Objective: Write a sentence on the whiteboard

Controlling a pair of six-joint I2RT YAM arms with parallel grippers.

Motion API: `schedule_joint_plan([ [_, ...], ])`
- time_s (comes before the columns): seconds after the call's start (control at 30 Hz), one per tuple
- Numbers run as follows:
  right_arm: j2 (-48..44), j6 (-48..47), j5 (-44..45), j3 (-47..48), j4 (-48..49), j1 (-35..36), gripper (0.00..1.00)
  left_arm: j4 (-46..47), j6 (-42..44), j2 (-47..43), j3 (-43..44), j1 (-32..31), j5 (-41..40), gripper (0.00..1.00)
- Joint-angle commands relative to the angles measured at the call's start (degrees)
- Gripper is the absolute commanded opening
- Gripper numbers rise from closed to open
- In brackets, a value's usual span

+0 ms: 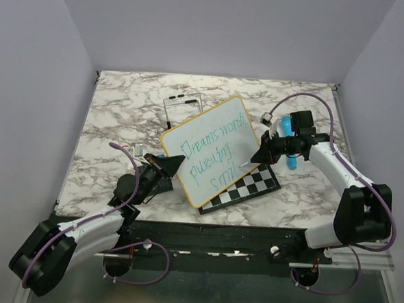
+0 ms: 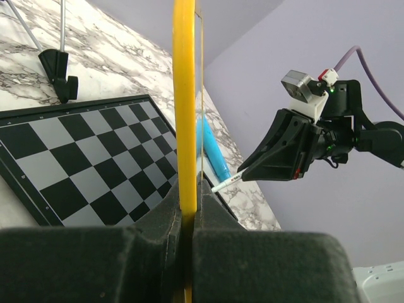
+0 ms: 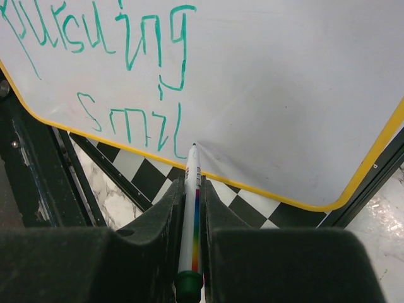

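The whiteboard [image 1: 196, 184] leans tilted over the chessboard [image 1: 251, 185] on the marble bench [image 1: 122, 112], its yellow edge clamped between the left fingers [image 1: 168, 164]. The sentence [image 1: 201, 150] reads "Dreams worth pursuing smil". The right fingers [image 1: 259, 155] pinch a marker [image 3: 191, 214], its tip at the last letter.

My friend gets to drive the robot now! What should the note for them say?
Left gripper: jaws shut on the whiteboard by its yellow edge, holding it tilted over the chessboard.
Right gripper: jaws shut on the marker, tip at the board just after the last letter.
Done: the sentence reads "Dreams worth pursuing smil".
Left: the last word looks unfinished, likely needing an "e"; then lift the marker away.
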Motion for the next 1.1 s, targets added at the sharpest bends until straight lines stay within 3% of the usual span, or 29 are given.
schedule_joint_plan([
  [0.0, -1.2, 1.5, -2.3, 0.6, 2.6, -0.4, 0.01, 4.9, 1.0, -1.1, -1.1, -0.2, 0.3, 0.00],
  [1.07, 1.1, 0.4, -4.8, -0.8, 2.3, -0.8, 0.00, 5.0, 0.9, -1.0, -1.0, -0.1, 0.3, 0.00],
])
